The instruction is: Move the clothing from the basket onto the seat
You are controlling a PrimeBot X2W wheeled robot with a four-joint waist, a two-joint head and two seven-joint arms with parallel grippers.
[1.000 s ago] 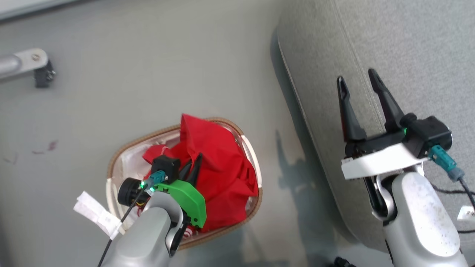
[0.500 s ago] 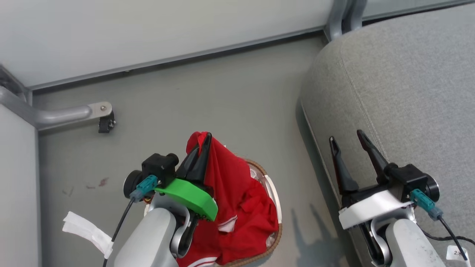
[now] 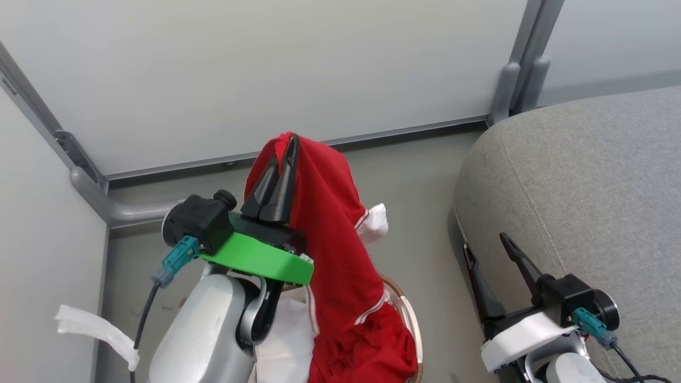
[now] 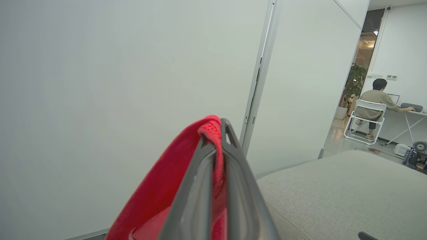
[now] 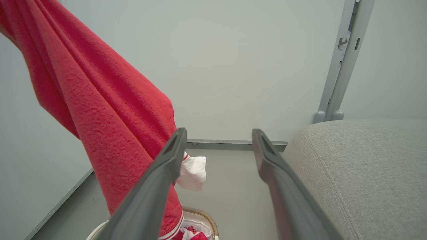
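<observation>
Pinches a fold of the red garment [image 3: 340, 250] with the left hand [image 3: 287, 150], raised at upper centre of the head view against the pale wall panel [image 3: 266, 69]. Shows, in the left wrist view, the red cloth caught between two dark fingers pressed tight together and draped over the left one near its tip. Hangs the garment from there toward the bottom centre of the frame, with white stripes along its hems and its lowest folds down in the basket [image 3: 410, 319]. Carries a small white piece of cloth [image 3: 373, 223] at the right edge of the hanging red, clear of the floor [image 3: 415, 175]; cannot tell whether attached or merely clinging.

Finds the basket low at bottom centre, mostly hidden behind the left forearm [image 3: 202, 330] and the garment, with just an arc of brown woven rim and white side visible, and white fabric inside at its left.

Holds the right hand [image 3: 485, 243] at lower right, spread apart and pinching nothing, pointing up the frame along the left edge of the seat [image 3: 585, 186]. Places the seat, light grey with a stitched seam, across the right side of the frame, near the basket and apart from the garment.

Catches, far off at the upper right of the left wrist view, a person [image 4: 375, 100] sitting on a white chair [image 4: 365, 116] at a table [image 4: 413, 111].
</observation>
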